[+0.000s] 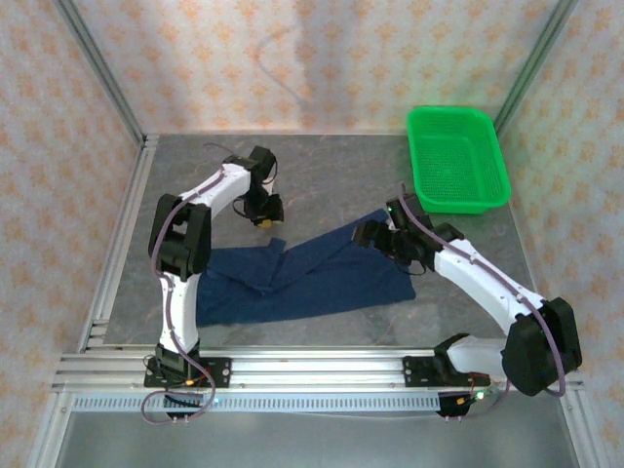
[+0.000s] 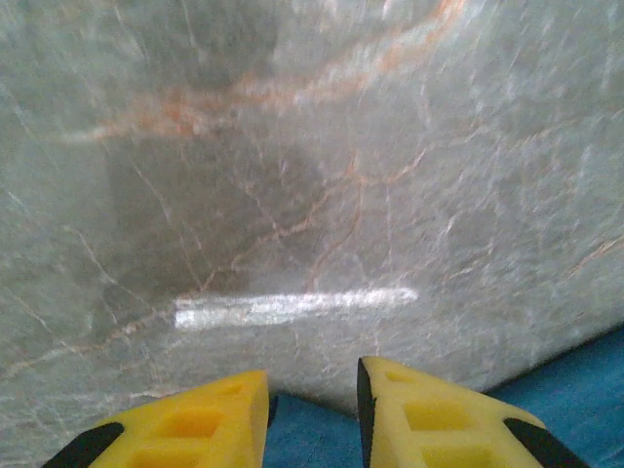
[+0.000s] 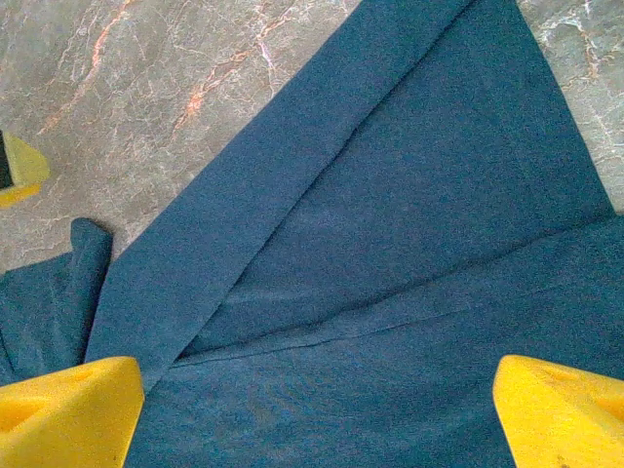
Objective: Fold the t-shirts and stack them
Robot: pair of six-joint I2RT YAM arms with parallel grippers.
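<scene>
1. Lies flat across the near middle of the surface (image 1: 331, 185): a single navy t-shirt (image 1: 322, 278), running from near the left edge up toward the right arm, with one long flap turned over along a diagonal crease
2. Looks soft, light and limp; likely to sag from any pinch, to drag easily over the smooth marbled stone, and to lose a fold unless laid down and pressed. Nothing fragile about it
3. Best taken at a hem corner or along the folded edge, pinching through every layer at once. With two claws, better at two corners of the same edge, so the fold stays straight as the cloth lifts
4. Left claw (image 1: 265, 219): hangs at the far tip of the cloth, left of the surface's middle. Seen from its own wrist (image 2: 312, 385), fingers stand narrowly apart with blue cloth (image 2: 585, 380) low between and beside them; cannot tell whether pinching a bit of it or merely over it
5. Right claw (image 1: 366, 234): spread wide, released, grasping nothing, poised over the right part of the shirt, with the crease (image 3: 390, 244) under its fingers (image 3: 314, 375)
6. Counted: one t-shirt, one green mesh basket (image 1: 450, 111) at the far right corner, two claws
</scene>
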